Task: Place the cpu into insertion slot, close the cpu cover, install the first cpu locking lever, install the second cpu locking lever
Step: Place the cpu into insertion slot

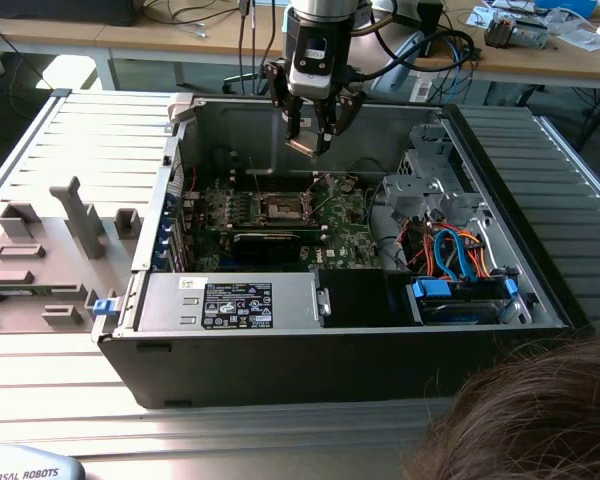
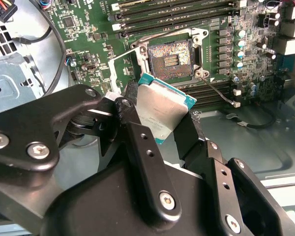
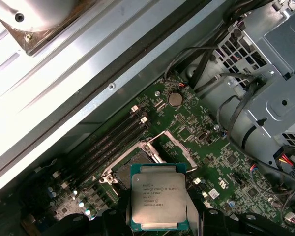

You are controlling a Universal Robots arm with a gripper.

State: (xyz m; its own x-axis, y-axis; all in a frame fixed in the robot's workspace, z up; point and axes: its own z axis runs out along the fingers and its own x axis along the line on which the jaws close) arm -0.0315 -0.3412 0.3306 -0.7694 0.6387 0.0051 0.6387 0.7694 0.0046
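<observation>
— Holding anything in the gripper [image 1: 308,145]?
— Yes, I have its fingers clamped on two edges of the cpu [image 3: 159,201]. It's a flat square chip with a dull silver-grey lid, faint print and a teal rim.
— Where is it?
— Up in the air, well above the board [image 1: 345,225]. The slot [image 2: 169,55] lies bare beneath it, with its cover [image 3: 179,147] swung open.
</observation>
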